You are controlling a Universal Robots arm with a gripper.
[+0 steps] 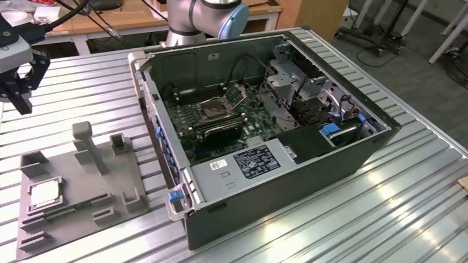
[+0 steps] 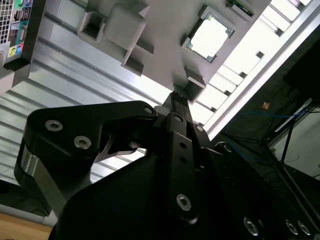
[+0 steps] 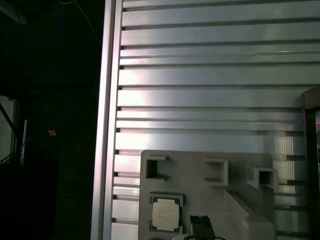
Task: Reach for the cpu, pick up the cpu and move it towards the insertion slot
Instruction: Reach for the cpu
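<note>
The cpu [image 1: 44,193] is a pale square chip lying flat in a pocket of the grey holder plate [image 1: 120,183], at the exterior view's left. My gripper [image 1: 23,105] hangs well above and behind that plate, touching nothing. In both wrist views its black fingertips [image 3: 201,226] meet with nothing between them, and the cpu [image 3: 165,216] [image 2: 210,37] lies a short way off to one side of them. The insertion slot [image 1: 212,109] is a square socket with a metal frame on the green board inside the open computer case.
The open black computer case [image 1: 292,181] lies on its side in the middle of the ribbed metal table [image 1: 351,219]. The holder plate carries grey upright posts [image 1: 84,142] and a green memory stick [image 1: 69,210]. The table's edge [image 3: 107,125] runs close to the plate.
</note>
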